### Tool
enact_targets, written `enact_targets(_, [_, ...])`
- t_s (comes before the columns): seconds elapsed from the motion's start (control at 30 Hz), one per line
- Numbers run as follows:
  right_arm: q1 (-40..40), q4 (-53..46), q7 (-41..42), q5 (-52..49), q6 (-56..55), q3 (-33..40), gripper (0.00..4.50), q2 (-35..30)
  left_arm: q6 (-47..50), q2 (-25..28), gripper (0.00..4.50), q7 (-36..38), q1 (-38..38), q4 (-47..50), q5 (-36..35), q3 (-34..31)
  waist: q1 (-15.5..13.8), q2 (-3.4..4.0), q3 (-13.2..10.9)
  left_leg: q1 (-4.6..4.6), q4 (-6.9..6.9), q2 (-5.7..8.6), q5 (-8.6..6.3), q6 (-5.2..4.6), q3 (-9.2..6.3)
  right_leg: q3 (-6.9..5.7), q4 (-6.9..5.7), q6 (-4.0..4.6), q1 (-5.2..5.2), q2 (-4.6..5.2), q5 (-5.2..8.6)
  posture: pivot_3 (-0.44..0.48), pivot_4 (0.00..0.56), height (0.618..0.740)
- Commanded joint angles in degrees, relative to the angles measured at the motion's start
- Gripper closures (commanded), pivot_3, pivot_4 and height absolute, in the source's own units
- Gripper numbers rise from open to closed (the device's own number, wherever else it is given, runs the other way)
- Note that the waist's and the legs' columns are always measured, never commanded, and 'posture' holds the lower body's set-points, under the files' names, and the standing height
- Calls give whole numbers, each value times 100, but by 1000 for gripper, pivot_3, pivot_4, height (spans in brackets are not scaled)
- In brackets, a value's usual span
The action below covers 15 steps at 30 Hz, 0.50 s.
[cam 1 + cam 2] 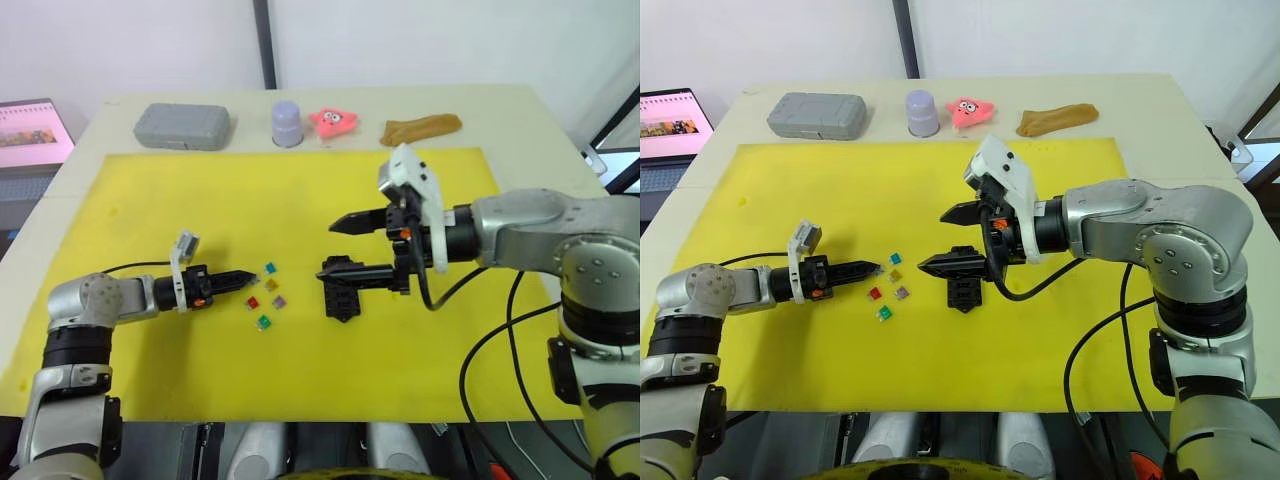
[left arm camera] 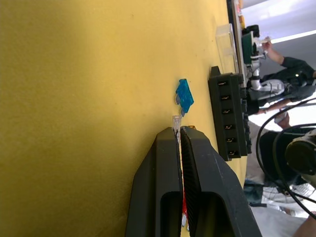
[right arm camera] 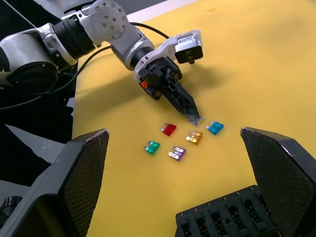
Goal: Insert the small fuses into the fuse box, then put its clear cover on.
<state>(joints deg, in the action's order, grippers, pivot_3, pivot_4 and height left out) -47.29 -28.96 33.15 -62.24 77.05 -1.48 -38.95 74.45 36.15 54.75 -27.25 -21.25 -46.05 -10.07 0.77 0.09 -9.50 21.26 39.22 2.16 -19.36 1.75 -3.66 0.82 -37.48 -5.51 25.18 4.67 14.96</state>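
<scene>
The black fuse box [image 1: 340,295] lies on the yellow mat [image 1: 150,200], its slots empty in the left wrist view. To its left lie loose small fuses: teal [image 1: 270,268], yellow-brown [image 1: 271,284], red [image 1: 252,301], purple [image 1: 279,301] and green [image 1: 263,322]. My left gripper [image 1: 250,275] lies low just left of them, shut on a pale grey fuse [image 2: 176,121]. Over the box hovers my right gripper [image 1: 342,247], open and holding nothing. The clear cover [image 2: 226,42] lies just past the box's far end.
Along the table's far edge stand a grey case [image 1: 183,126], a lavender cup [image 1: 287,123], a pink toy [image 1: 336,121] and a brown object [image 1: 420,128]. A laptop [image 1: 30,135] sits off the table's left. A person [image 2: 284,69] is beyond the table.
</scene>
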Motion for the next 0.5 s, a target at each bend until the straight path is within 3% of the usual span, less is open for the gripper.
enact_targets(0.03, [10, -181, -31, -116, -103, 139, 0, 36, 123, 161, 4466, -148, 253, -63, 80, -176, 4, 0, 0, 0, 0, 0, 0, 1, 0, 0, 0, 0, 1, 0, 0, 0, 150, 740])
enact_targets(0.5, [164, 68, 5, -182, -86, 167, 0, 116, 908, 210, 4466, -442, 496, 1634, -1234, -1528, 22, -16, -7, 20, -7, -11, 7, 13, 2, 1, 10, 0, 23, -5, 0, 0, 150, 740])
